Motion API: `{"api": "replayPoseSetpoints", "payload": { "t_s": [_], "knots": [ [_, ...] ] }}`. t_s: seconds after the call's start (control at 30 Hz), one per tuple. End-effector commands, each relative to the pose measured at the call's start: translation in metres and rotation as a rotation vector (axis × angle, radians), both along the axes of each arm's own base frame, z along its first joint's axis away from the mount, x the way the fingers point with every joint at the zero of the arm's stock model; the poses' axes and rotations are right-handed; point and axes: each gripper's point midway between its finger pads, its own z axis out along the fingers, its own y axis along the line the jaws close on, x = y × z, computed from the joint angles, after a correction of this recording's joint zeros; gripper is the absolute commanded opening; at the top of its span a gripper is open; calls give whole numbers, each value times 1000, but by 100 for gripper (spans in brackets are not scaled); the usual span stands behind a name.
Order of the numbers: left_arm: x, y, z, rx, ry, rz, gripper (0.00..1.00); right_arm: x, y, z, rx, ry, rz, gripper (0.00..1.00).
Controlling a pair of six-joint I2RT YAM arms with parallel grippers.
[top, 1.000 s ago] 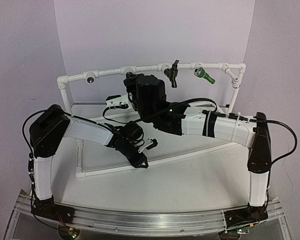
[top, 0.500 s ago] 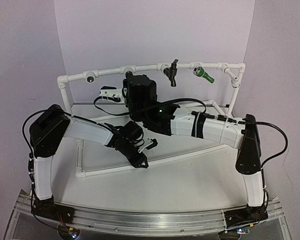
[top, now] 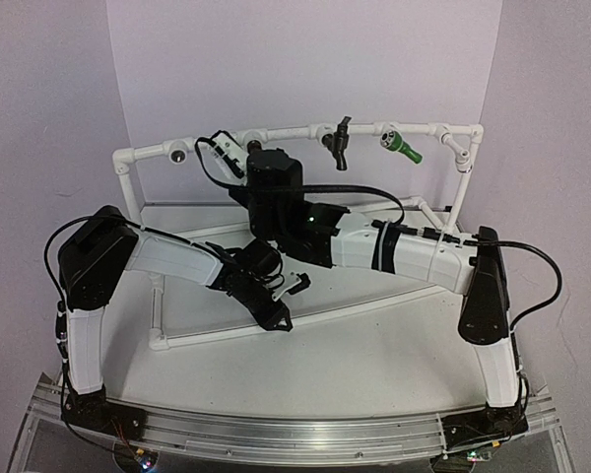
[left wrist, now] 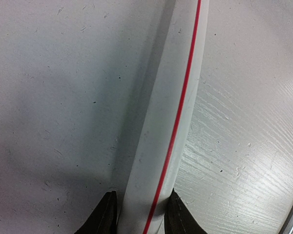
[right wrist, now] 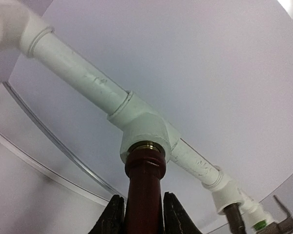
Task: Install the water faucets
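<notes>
My right gripper [right wrist: 143, 214] is shut on the reddish-brown faucet [right wrist: 144, 190]. The faucet's brass end sits in the mouth of a white tee socket [right wrist: 141, 127] on the pipe frame's top rail [top: 138, 155]. In the top view the right wrist [top: 271, 187] hides that faucet. The black faucet [top: 338, 145] and the green faucet [top: 402, 146] hang from sockets further right on the rail. My left gripper [left wrist: 139, 214] is shut on the frame's lower pipe [left wrist: 171, 122], white with a red stripe, near the table; it shows in the top view too [top: 276, 317].
An empty tee socket [top: 178, 155] sits left of the right wrist on the top rail. The right arm [top: 424, 251] crosses the middle. A purple backdrop stands close behind the rail.
The right wrist has rolled, its white camera mount swinging upward. The left arm has not moved.
</notes>
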Motion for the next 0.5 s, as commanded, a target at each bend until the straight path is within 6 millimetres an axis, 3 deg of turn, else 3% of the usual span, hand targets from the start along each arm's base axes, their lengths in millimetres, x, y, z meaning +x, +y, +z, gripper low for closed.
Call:
{"api": "replayPoseSetpoints", "payload": {
  "t_s": [0.0,0.2,0.47],
  "knots": [
    [-37,43,-88,217,220,133,0,-5,6,43,786,111,183,0],
    [-37,45,-91,227,221,134,0,-3,-1,55,1346,174,270,0],
    [-37,44,-89,221,220,132,0,-12,-21,66,1777,196,429,0]
  ]
}}
